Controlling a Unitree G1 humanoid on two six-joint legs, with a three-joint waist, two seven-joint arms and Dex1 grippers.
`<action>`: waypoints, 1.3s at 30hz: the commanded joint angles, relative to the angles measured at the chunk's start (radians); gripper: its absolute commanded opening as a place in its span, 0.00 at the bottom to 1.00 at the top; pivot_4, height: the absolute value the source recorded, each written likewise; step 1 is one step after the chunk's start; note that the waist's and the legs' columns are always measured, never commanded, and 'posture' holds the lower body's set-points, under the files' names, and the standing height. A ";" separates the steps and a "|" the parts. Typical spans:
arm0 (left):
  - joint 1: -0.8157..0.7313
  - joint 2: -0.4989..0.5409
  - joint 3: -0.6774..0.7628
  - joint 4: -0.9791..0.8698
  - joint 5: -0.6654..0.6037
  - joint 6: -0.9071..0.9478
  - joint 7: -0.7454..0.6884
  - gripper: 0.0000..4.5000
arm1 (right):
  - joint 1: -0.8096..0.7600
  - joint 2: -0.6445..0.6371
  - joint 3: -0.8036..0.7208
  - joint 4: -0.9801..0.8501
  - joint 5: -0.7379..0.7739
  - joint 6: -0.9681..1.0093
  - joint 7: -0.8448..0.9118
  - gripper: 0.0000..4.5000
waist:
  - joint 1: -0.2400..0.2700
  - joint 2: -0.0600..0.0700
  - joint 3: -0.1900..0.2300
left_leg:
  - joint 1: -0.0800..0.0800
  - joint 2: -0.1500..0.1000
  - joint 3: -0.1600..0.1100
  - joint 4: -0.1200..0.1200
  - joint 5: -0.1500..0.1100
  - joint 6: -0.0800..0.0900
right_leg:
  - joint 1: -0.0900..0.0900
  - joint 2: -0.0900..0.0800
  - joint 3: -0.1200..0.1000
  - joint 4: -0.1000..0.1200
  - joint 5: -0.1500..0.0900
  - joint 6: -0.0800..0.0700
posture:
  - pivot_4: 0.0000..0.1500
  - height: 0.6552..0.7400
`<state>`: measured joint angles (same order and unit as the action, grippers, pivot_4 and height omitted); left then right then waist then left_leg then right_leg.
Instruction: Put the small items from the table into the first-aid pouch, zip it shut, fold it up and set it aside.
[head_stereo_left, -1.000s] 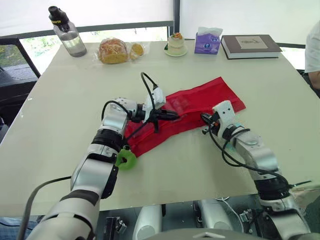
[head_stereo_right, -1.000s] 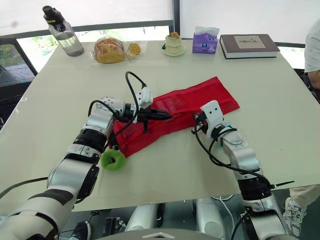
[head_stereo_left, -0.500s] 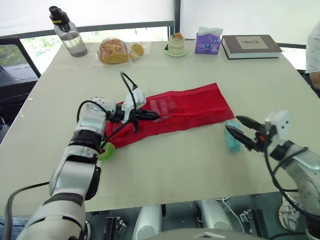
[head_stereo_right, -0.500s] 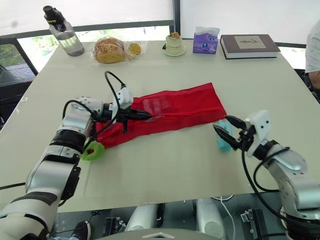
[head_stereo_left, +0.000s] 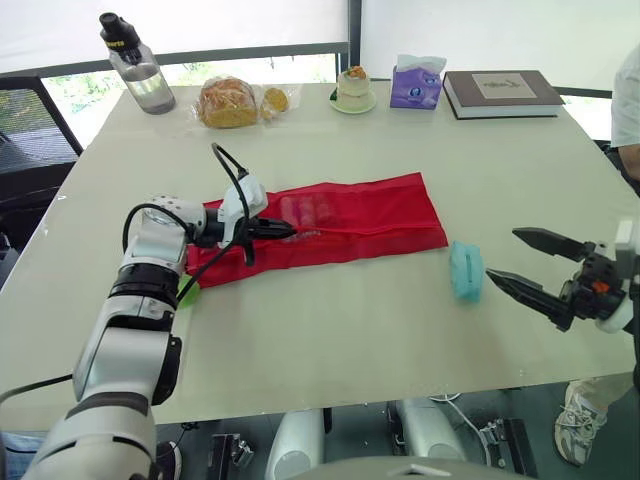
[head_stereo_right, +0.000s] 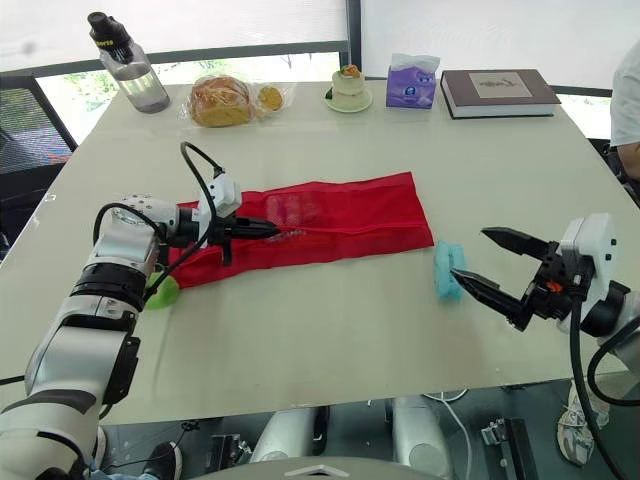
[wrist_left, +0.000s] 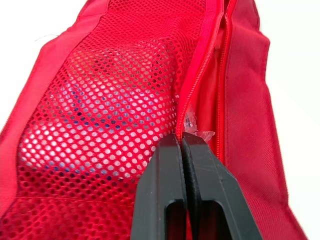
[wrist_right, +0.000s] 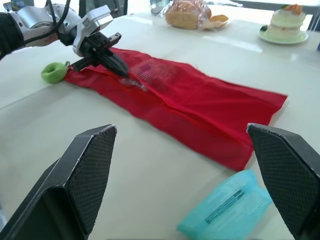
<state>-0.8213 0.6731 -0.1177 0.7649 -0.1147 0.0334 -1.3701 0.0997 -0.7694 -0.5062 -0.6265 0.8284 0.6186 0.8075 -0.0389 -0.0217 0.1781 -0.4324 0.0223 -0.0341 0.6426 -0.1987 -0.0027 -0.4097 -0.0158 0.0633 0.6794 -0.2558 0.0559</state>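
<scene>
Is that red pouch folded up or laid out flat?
Laid out flat: the red pouch lies full length on the table, unfolded, with the left tool pinched shut on its zipper.

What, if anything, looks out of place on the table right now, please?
Two small items lie outside the red pouch: a teal packet off its right end, before the open right pincer, and a green item by its left end. Yet the left pincer is shut on the zipper.
</scene>
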 joint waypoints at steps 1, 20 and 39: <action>-0.023 0.012 0.032 -0.048 -0.019 0.018 0.003 0.32 | -0.011 -0.015 0.014 -0.035 -0.072 -0.039 -0.054 1.00 | 0.001 0.000 0.000 | 0.000 0.000 0.000 0.000 0.000 0.000 | 0.000 0.000 0.000 0.000 0.000 0.000 | 1.00 1.00; -0.090 -0.230 -0.064 -0.252 -0.006 0.079 0.114 0.98 | 0.059 -0.022 -0.035 -0.148 -0.083 0.022 -0.170 1.00 | 0.011 0.000 0.000 | -0.001 -0.001 0.000 0.003 0.000 0.000 | 0.001 0.000 0.000 0.000 0.000 0.000 | 1.00 1.00; -0.336 -0.487 -0.126 0.406 0.232 -0.242 0.381 0.98 | 0.154 -0.005 -0.109 -0.226 -0.075 0.044 -0.242 1.00 | 0.025 0.000 0.000 | -0.002 -0.002 0.000 0.004 0.000 0.000 | 0.001 0.000 0.001 0.000 -0.001 0.003 | 1.00 1.00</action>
<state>-1.1252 0.1873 -0.2405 1.1705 0.0977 -0.1661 -1.0103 0.2518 -0.7781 -0.5707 -0.8161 0.7410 0.6673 0.5774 -0.0137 -0.0221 0.1783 -0.4341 0.0207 -0.0341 0.6470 -0.1988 -0.0025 -0.4089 -0.0158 0.0644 0.6798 -0.2564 0.0589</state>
